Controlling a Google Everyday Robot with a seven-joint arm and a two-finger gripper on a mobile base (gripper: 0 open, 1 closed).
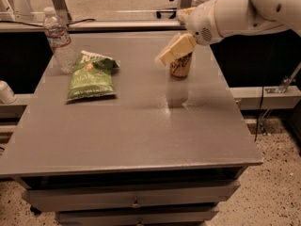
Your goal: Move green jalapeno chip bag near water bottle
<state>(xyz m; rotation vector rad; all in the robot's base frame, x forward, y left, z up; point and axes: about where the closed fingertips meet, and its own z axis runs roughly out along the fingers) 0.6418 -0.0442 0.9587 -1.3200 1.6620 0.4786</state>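
**Camera view (the only one).**

- Tool [165,58]: hangs in the air over the far right part of the table [141,135], at the end of my white arm [235,13], pointing down toward 8 o'clock. It has hold of nothing. It is fully open.
- Green jalapeno chip bag [91,76]: lies flat at about 10 o'clock from the table's middle, with its white top edge toward the far side.
- Water bottle [59,41]: stands upright at 11 o'clock from the bag, just beside its top corner. I cannot tell whether the two touch.
- Soda can [180,66]: stands right behind the tool and is partly covered by it.

**Step (judgement).** The bag already lies near the bottle, so the placing looks done or nearly so. The tool is well apart from the bag, at its 3 o'clock. If a tighter placing is wanted, I would bring the tool toward 9 o'clock, lower it on the bag's right edge, then nudge the bag toward 11 o'clock.

**Edges and room.**

- The bottle is close to the far left corner, so a hard push on the bag could tip it or drive it off.
- The bag has a little margin to the left edge.
- The near half and the middle of the table are bare, which is good room for a sweep.
- The can is the one hazard: I should lift clear of it before moving sideways.
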